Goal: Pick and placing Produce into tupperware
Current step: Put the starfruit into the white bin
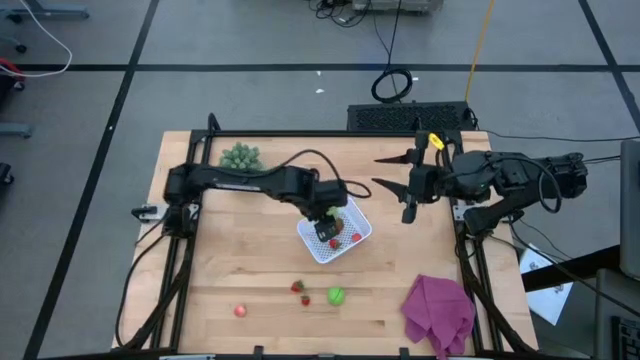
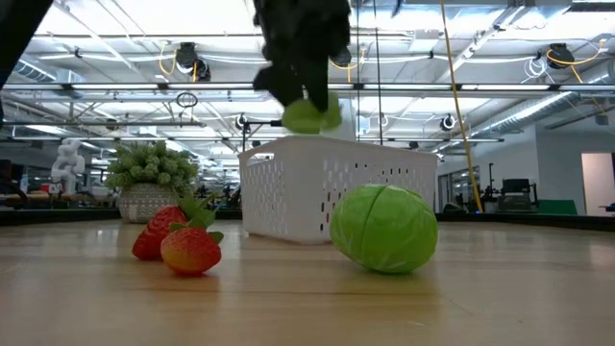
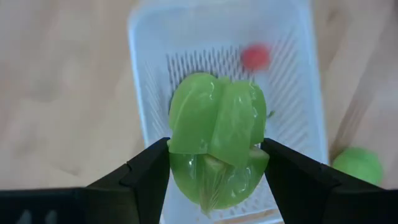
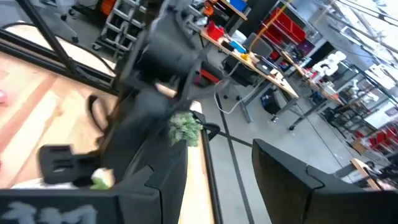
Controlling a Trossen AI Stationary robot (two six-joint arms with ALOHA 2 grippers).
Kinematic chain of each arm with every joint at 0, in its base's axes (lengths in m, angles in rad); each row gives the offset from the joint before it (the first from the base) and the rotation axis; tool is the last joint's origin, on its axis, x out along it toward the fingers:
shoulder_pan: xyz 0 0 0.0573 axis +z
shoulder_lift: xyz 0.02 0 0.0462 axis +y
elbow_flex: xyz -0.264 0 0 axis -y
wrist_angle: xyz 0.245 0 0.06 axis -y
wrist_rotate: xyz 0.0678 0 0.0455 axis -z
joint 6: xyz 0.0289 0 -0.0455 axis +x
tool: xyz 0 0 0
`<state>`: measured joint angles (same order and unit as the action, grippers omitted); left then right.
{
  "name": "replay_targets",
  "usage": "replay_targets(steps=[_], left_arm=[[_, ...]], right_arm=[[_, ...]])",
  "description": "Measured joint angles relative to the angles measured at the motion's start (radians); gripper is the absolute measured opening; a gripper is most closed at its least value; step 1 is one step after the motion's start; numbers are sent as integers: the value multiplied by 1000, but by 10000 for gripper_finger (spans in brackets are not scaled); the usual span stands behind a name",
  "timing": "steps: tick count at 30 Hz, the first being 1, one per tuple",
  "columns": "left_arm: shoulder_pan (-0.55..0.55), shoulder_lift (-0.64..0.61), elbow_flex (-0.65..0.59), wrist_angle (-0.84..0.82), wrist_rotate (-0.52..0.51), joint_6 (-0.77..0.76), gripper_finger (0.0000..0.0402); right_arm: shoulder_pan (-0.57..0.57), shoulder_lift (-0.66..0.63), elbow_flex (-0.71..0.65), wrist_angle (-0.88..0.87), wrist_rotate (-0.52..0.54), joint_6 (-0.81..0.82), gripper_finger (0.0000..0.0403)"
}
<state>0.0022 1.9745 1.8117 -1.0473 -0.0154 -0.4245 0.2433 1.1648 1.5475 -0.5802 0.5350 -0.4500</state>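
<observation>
Pale wooden planks form the surface [image 1: 250, 270], framed by dark rails, with a large workshop hall visible behind it in the low view.

The left hand [image 3: 214, 171] is closed on a glossy green leafy produce piece [image 3: 216, 140] and hangs directly above the tupperware [image 1: 358, 238], which sits near the middle of the surface. The right hand [image 1: 408, 186] waits well apart, above the right rear part of the surface; its fingers are parted.

Risks, as judged:
- The held piece is smooth, lobed and rounded. A release from this height may let it bounce off the rim or roll out.
- The tupperware is light, thin white plastic with slotted walls. A finger catching its rim on descent could shift or tip it.
- A red piece [image 3: 255, 56] already lies inside; a hard drop could knock it about.

Materials and shapes:
- A round green cabbage-like ball [image 2: 384, 229] and two red strawberries [image 2: 181, 240], dimpled and matte, remain on the surface near the front, as does a pink-red ball [image 1: 240, 311].
- A purple cloth [image 1: 440, 312], soft and crumpled, lies at the front right.
- A spiky green plant [image 1: 241, 156] stands at the rear left.
</observation>
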Motion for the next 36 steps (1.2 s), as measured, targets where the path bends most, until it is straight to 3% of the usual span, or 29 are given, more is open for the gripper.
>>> replay_targets(steps=[7,15,36], left_arm=[[10,82,-1,-9,97,-4,239],[4,85,-1,-16,196,-79,239],[4,203,-2,4,202,-77,239]], right_arm=[[-50,0,0,-7,-4,0,171],[-81,0,0,-38,-8,18,171],[-85,0,0,-96,-13,72,171]])
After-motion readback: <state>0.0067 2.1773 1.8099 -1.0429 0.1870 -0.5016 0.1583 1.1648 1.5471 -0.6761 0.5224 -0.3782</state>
